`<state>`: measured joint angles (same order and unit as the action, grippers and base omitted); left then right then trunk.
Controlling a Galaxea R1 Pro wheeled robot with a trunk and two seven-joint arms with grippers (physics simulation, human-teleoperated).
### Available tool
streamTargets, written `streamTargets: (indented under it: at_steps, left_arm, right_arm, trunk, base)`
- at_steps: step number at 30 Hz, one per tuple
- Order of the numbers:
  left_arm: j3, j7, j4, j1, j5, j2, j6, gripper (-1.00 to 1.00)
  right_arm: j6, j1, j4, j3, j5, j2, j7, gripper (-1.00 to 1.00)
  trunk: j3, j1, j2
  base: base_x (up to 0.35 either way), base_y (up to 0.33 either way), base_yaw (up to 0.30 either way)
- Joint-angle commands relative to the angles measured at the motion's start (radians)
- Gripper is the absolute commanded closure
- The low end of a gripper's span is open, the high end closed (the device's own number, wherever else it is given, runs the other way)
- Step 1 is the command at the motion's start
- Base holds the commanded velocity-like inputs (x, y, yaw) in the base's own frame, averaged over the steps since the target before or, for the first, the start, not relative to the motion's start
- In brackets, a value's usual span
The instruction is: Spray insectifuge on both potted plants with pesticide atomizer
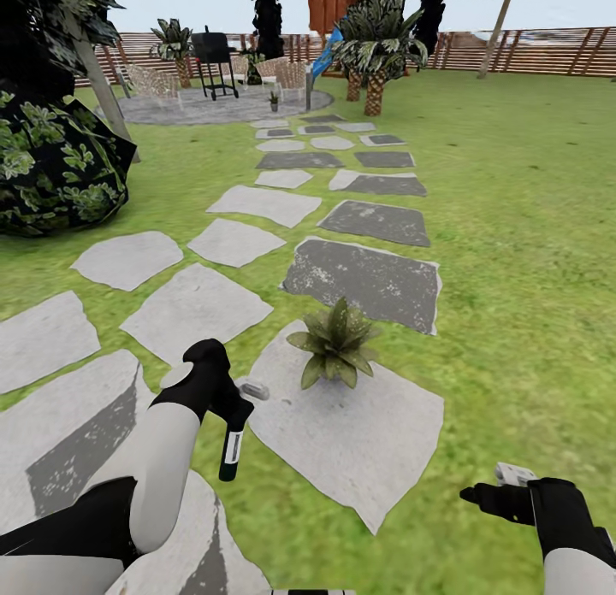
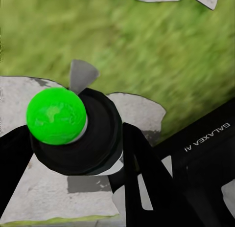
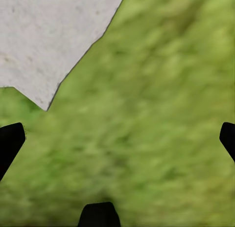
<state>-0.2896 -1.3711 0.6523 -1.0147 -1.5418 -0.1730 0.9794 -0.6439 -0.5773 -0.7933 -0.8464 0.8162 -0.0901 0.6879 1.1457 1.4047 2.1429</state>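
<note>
hanging from the left end effector (image 1: 229, 407), the pesticide atomizer (image 1: 231, 448) is held pinched near its bright green top, its slim dark-green body with a white label strip pointing down over a stepping stone (image 1: 359, 441). a potted plant (image 1: 335, 343), a low rosette of pointed green leaves, is seen just beside it on the neighbouring stone. the right end effector (image 1: 479, 495) is spread apart over the lawn (image 1: 513, 262).

Flat, even daylight fills the head view, bright all over, with no glare and only faint soft shade under the potted plant (image 1: 335, 342). The distant fence (image 1: 530, 52) looks slightly soft. In both wrist views the lawn (image 3: 161, 114) is smeared and out of focus, while nearby dark parts stay crisp.
</note>
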Motion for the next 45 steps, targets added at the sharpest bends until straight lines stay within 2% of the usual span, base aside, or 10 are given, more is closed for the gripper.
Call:
streamTargets:
  at_steps: [1, 11, 18, 20, 21, 23, 25, 26, 31, 45]
  left_arm:
    - [-0.006, -0.009, 0.001, -0.001, -0.011, -0.002, 0.010, 1.00]
    - [-0.006, -0.009, -0.001, -0.001, -0.010, -0.002, 0.010, 1.00]
    - [-0.005, -0.010, 0.000, -0.001, -0.009, -0.002, 0.011, 1.00]
    - [-0.005, -0.011, 0.001, -0.002, -0.009, -0.002, 0.011, 1.00]
    - [-0.005, -0.011, 0.001, -0.002, -0.009, -0.002, 0.011, 1.00]
    - [-0.005, -0.011, 0.000, -0.001, -0.009, -0.002, 0.011, 1.00]
    - [-0.005, -0.011, 0.000, -0.001, -0.009, -0.002, 0.011, 1.00]
    - [-0.005, -0.011, 0.000, -0.001, -0.009, -0.002, 0.011, 1.00]
    - [-0.006, -0.011, -0.002, -0.001, -0.010, -0.002, 0.010, 1.00]
    - [-0.007, -0.006, -0.003, 0.003, -0.010, -0.002, 0.009, 1.00]
  right_arm:
    - [0.000, -0.001, -0.001, -0.004, 0.011, 0.001, 0.010, -1.00]
    - [0.000, -0.001, -0.001, -0.005, 0.012, 0.001, 0.010, -1.00]
    - [0.000, -0.001, 0.000, -0.002, 0.012, 0.006, 0.010, -1.00]
    - [-0.001, -0.001, -0.001, 0.021, 0.012, 0.019, 0.010, -1.00]
    - [-0.001, -0.001, -0.001, 0.057, 0.012, 0.023, 0.010, -1.00]
    - [-0.002, -0.001, -0.002, 0.157, 0.013, 0.026, 0.010, -1.00]
    - [-0.002, -0.001, -0.003, 0.214, 0.013, 0.026, 0.010, -1.00]
    - [-0.002, -0.001, -0.003, 0.228, 0.013, 0.026, 0.010, -1.00]
    - [-0.002, -0.001, -0.003, 0.242, 0.012, 0.027, 0.010, -1.00]
    - [-0.002, -0.001, -0.006, 0.241, 0.004, 0.026, 0.012, -1.00]
  trunk:
    - [-0.002, -0.004, -0.007]
    - [-0.034, -0.042, -0.077]
    - [-0.034, -0.042, -0.077]
    - [-0.040, -0.050, -0.091]
    - [-0.043, -0.054, -0.098]
    - [-0.049, -0.062, -0.112]
    - [-0.056, -0.069, -0.126]
    - [-0.059, -0.073, -0.133]
    - [-0.074, -0.092, -0.168]
    - [-0.127, -0.146, -0.266]
  base:
    - [0.000, 0.000, 0.000]
    - [0.000, 0.000, 0.000]
    - [0.000, 0.000, 0.000]
    - [0.000, 0.000, 0.000]
    - [0.000, 0.000, 0.000]
    - [0.000, 0.000, 0.000]
    - [0.000, 0.000, 0.000]
    - [0.000, 0.000, 0.000]
    - [0.000, 0.000, 0.000]
    - [0.000, 0.000, 0.000]
